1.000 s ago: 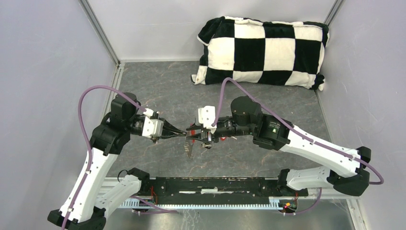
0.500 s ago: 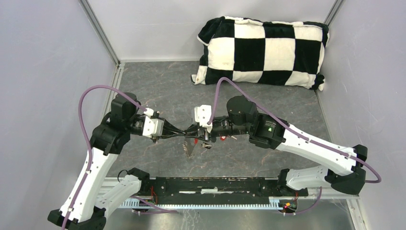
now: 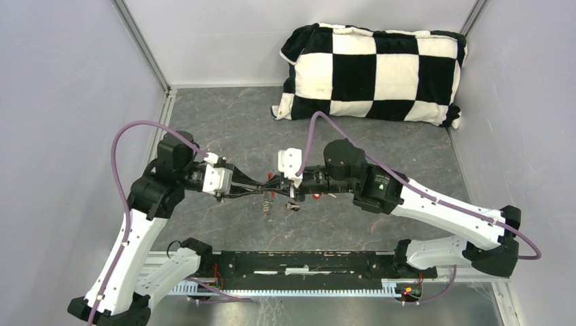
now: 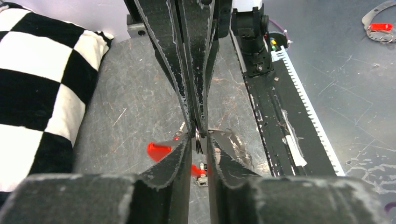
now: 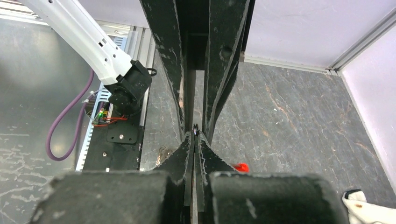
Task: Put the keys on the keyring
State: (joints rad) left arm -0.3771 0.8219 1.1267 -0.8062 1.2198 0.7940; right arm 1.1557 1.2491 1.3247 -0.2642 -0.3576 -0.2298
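**Two arms meet tip to tip over the keyring (image 4: 198, 139)**

Both work above the table (image 3: 224, 129), well clear of the checkered pillow (image 3: 373, 71). The right gripper (image 5: 194, 136) has its jaws nearly closed, apparently pinching the keyring to steady it for threading. The left gripper (image 4: 200, 145) has its jaws narrow around the same spot; whether they grip is unclear. The red fob (image 4: 158, 150) juts toward the pillow; a red-headed key (image 4: 199, 171) shows farther from it.
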